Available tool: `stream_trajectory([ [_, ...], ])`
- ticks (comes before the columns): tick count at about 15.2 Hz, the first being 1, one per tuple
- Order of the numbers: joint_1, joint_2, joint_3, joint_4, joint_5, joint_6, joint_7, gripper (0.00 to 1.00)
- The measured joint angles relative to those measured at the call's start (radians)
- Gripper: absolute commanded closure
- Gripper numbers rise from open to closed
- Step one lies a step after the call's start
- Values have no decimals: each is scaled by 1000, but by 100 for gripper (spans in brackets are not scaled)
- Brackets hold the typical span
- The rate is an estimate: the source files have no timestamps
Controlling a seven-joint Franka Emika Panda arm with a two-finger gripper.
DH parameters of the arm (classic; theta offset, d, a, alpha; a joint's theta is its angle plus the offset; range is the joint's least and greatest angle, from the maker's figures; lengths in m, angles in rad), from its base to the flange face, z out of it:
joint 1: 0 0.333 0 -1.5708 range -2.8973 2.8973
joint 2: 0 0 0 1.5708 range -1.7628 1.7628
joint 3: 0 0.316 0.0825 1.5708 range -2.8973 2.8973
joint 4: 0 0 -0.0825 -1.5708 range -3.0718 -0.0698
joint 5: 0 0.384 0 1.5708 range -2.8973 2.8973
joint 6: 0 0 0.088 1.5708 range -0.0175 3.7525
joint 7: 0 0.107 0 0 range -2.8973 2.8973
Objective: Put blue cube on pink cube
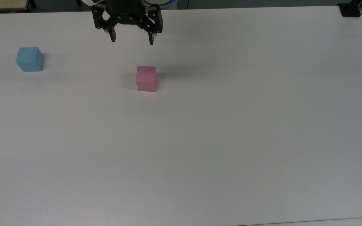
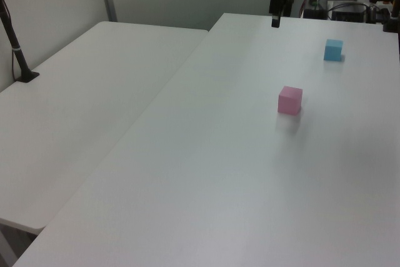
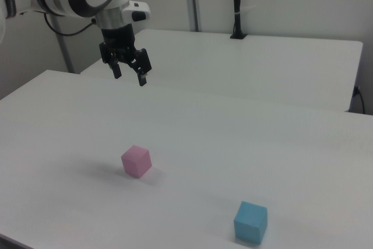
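Observation:
The blue cube [image 1: 29, 59] rests on the white table [image 1: 200, 141] at the top view's far left; it also shows as the blue cube [image 2: 333, 49] and the blue cube [image 3: 251, 221]. The pink cube [image 1: 146, 78] stands alone near the table's middle, seen too as the pink cube [image 2: 290, 100] and the pink cube [image 3: 136, 161]. My gripper [image 1: 132, 40] hangs open and empty above the table's far edge, behind the pink cube and well to the right of the blue one in the top view. It appears again as the gripper [image 3: 129, 77] and the gripper [image 2: 275, 22].
A second white table [image 2: 75, 110] adjoins on the left view's left, with a black post [image 2: 15, 48] clamped to it. A black clamp [image 1: 350, 9] sits at the top view's upper right corner. Cables and equipment [image 2: 356, 4] lie beyond the far edge.

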Motion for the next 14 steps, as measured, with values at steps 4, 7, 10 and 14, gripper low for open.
stream_trajectory([
  [4, 0, 0, 0, 0, 0, 0, 0, 0],
  [7, 0, 0, 0, 0, 0, -3, 0, 0],
  [10, 0, 0, 0, 0, 0, -5, 0, 0],
  [14, 0, 0, 0, 0, 0, -5, 0, 0],
])
